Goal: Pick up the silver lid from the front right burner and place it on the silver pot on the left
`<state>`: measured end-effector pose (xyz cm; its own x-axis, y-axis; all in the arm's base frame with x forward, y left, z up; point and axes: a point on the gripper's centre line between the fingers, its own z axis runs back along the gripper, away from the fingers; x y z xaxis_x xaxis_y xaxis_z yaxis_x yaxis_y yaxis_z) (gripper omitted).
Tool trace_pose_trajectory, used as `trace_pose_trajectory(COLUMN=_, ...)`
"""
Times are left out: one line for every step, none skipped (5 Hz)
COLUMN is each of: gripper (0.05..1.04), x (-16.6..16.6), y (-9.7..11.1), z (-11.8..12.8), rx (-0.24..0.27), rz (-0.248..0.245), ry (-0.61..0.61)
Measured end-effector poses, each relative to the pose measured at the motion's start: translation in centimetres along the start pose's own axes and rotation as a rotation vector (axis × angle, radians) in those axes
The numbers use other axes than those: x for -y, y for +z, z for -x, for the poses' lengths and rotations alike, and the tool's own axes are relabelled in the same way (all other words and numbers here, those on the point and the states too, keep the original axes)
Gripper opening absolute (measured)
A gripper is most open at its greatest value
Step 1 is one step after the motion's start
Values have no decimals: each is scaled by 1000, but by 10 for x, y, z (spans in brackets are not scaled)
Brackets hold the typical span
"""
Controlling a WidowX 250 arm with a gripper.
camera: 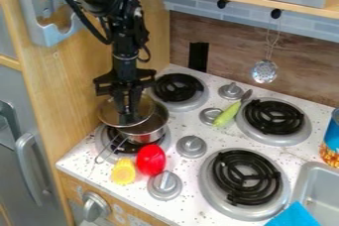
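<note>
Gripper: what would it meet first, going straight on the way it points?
Likely the lid, right by the gripper, then the metal pot below; whether it already touches the lid is unclear.

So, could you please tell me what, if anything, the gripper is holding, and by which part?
The gripper appears to hold the lid near the middle of its top, over the pot; the exact grip point is hidden.

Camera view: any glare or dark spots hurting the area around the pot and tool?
Camera view: glints on the steel pot and a small highlight on the red object; hanging strainer shiny too. The black tool reads as a dark mass over the lid; the near right burner's coil is also very dark against the bright white counter.
</note>
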<state>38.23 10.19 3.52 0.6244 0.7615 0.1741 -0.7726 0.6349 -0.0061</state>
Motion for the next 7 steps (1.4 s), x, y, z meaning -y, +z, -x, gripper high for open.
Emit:
trace_pose_trajectory(gripper=314, x=8, y=-9, z=5, rx=-11, rz=-16, ry=-11)
trace_pose_trajectory(gripper=314, x=15, y=-10, z=10, rx=-10, rz=-17, ry=-23)
trace_pose_trajectory(gripper=314, x=20, y=-9, z=13, rx=-7, rz=-11, ry=-35)
trace_pose_trajectory(gripper=314, x=31, y=-8, z=20, rx=4, rz=-6, ry=-75)
trace_pose_trajectory(gripper=314, x=42, y=-5, z=27, rx=7, rz=3, ry=-107)
trace_pose_trajectory(gripper=314, x=51, y=-6, z=28, rx=11, rz=8, ry=-118)
trace_pose_trajectory(gripper=314, x=52, y=-5, z=28, rx=17, rz=2, ry=-112)
